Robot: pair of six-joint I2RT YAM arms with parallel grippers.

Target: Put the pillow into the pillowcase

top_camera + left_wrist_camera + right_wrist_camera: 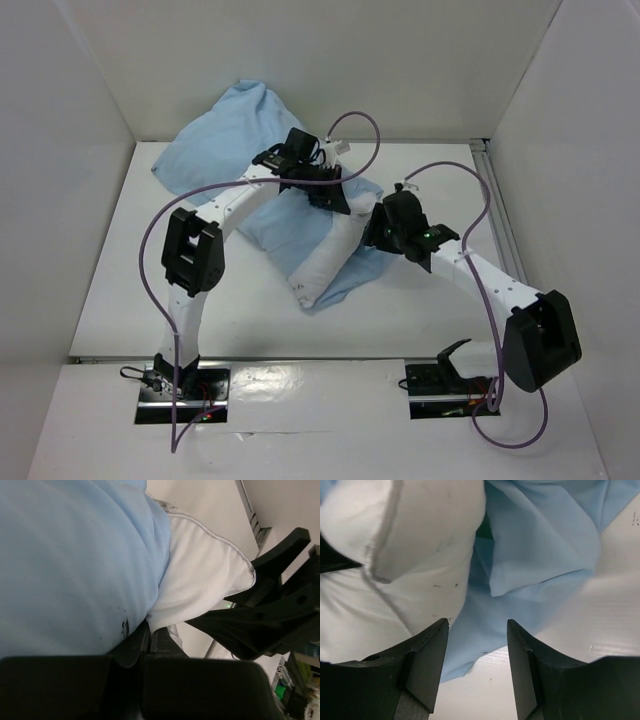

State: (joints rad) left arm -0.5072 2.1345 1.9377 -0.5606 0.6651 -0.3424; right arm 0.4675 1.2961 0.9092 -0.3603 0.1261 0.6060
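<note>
Hidden: far end of pillow (318, 262), under pillowcase (225, 135).
Left fingers (131, 647): clenched on pillowcase.
Right fingers (427, 655): released, at pillowcase edge.

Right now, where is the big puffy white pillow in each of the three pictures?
Top external: the plump white fabric pillow sits in the middle of the picture.
Left wrist: it is right of centre.
Right wrist: it fills the upper left.
Shared landmark: the thin light blue pillowcase touches it in every view, on the left or on the right.
</note>
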